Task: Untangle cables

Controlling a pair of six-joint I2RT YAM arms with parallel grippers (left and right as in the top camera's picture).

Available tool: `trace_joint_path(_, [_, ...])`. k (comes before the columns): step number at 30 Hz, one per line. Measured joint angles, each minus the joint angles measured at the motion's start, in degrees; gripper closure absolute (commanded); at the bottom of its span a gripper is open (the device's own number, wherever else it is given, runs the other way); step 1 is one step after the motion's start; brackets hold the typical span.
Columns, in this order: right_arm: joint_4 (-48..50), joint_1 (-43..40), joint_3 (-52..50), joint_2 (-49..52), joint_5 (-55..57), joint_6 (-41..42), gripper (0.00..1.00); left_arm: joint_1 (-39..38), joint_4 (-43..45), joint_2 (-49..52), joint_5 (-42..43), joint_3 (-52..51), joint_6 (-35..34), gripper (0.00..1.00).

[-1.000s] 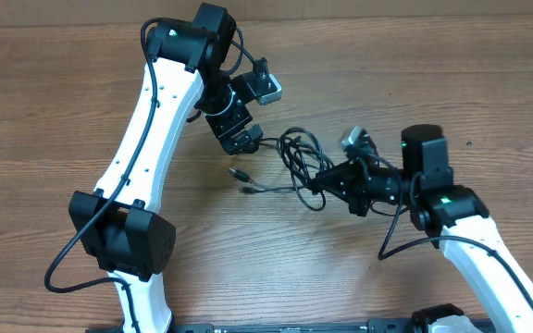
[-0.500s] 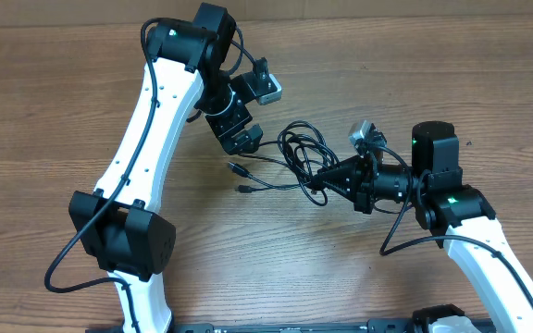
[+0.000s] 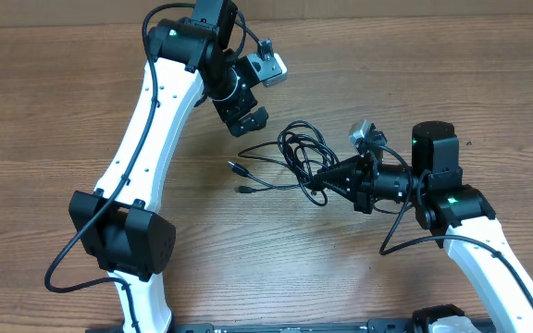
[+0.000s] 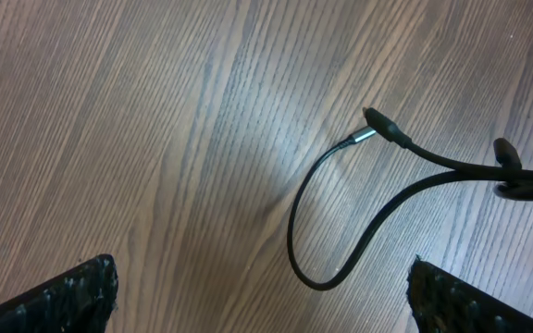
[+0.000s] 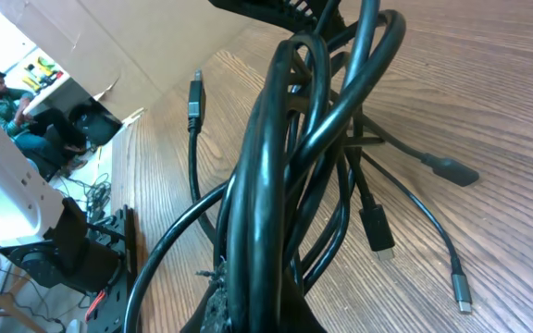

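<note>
The cables hang as a black tangle of loops above the table's middle, with two plug ends trailing left. My right gripper is shut on the tangle's right side. In the right wrist view the bundle of cables rises straight out of the shut jaws, and silver plug tips hang above the wood. My left gripper hangs open above and to the left of the tangle, touching nothing. Its view shows one cable loop and a plug beyond its black fingers.
The table is bare brown wood. The white left arm slants across the left half, and the right arm's base fills the lower right. Thick arm wires hang by both bases.
My left gripper has risen and moved back from the tangle's left edge. The right gripper pulled the tangle slightly to the right earlier and now holds still.
</note>
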Motion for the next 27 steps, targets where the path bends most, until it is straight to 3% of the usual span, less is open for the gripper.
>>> trace_joint_path(9, [1.4,0.0,0.0,0.0,-1.5,1.8,0.96,0.0,-4.2,0.0,13.8,0.0,-13.2,0.01])
trace_joint_path(20, [7.6,-4.0,0.0,0.0,-3.4,14.0,0.96,0.5,-7.1,0.0,21.6,0.0,-16.5,0.00])
trace_joint_path(23, [7.6,-6.5,0.0,0.0,-3.4,15.9,0.96,0.5,-6.1,0.0,23.6,0.0,-16.5,0.11])
trace_joint_path(24, [7.6,-7.6,0.0,0.0,-3.4,16.7,0.96,0.4,-5.9,0.0,24.0,0.0,-16.5,0.23])
trace_joint_path(27, [7.7,-11.1,0.0,0.0,-3.4,18.5,0.96,0.2,-4.7,0.0,26.0,0.0,-16.7,0.29])
